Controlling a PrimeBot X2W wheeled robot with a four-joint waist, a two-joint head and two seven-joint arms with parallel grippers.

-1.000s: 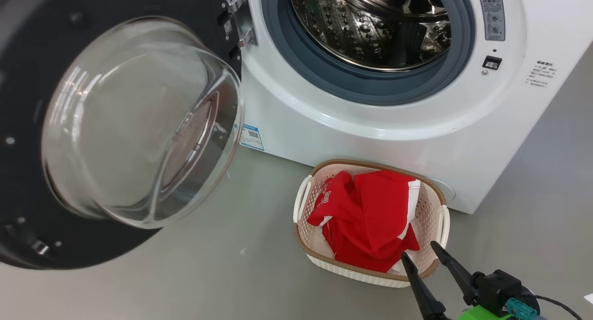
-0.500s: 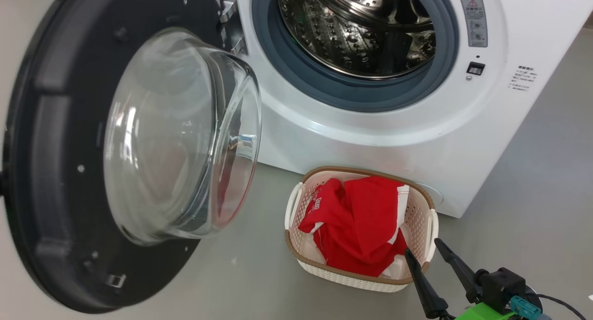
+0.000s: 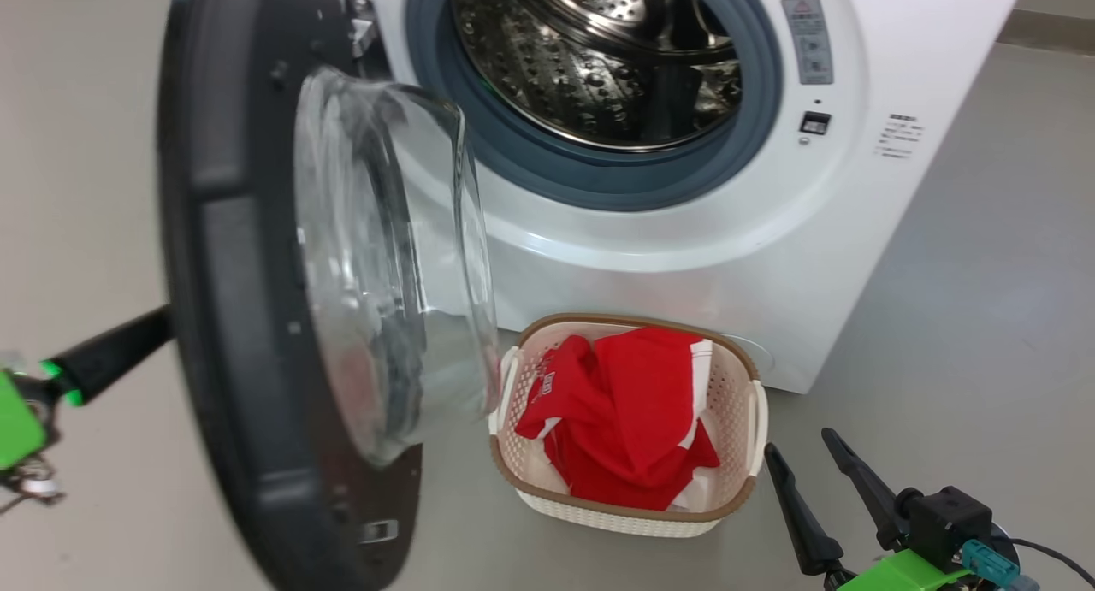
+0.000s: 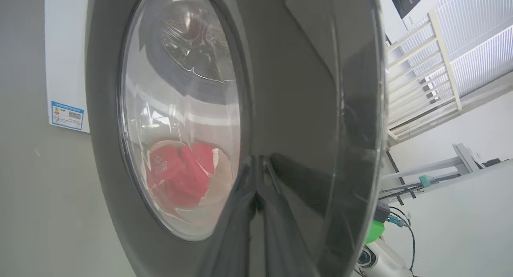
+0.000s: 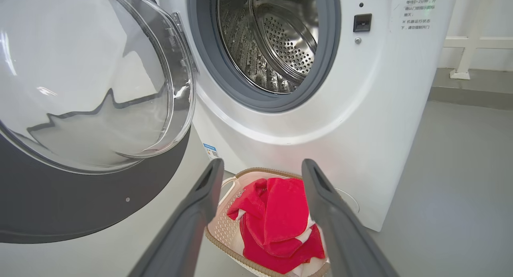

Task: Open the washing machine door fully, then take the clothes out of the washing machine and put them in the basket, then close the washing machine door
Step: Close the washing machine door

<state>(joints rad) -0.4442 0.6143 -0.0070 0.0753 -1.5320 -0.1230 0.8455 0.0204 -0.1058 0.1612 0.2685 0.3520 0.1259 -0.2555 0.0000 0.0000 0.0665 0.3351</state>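
Observation:
The washing machine [image 3: 684,257] stands with its steel drum [image 3: 590,52] bare of fabric. Its door [image 3: 222,274] hangs half swung, nearly edge-on in the head view, glass bowl [image 3: 385,257] facing the opening. My left gripper [image 3: 145,330] is behind the door, shut, tips against the glossy outer face [image 4: 304,88]. The red clothes [image 3: 624,411] lie heaped in the cream basket [image 3: 616,518] on the floor before the machine. To the basket's right my right gripper [image 3: 799,441] hangs open and holds nothing. The right wrist view shows the clothes [image 5: 276,217] between its fingers [image 5: 320,189].
Grey floor [image 3: 958,317] spreads right of the machine and under the door. A white railing [image 5: 473,40] stands at the wall beyond the machine's right side. A small blue label [image 5: 210,150] sits low on the machine's front. The basket almost touches the machine's base.
The door has swung from facing the head camera to nearly edge-on, toward the opening. My left gripper has come into view behind it. The head camera has shifted; the right gripper has hardly moved.

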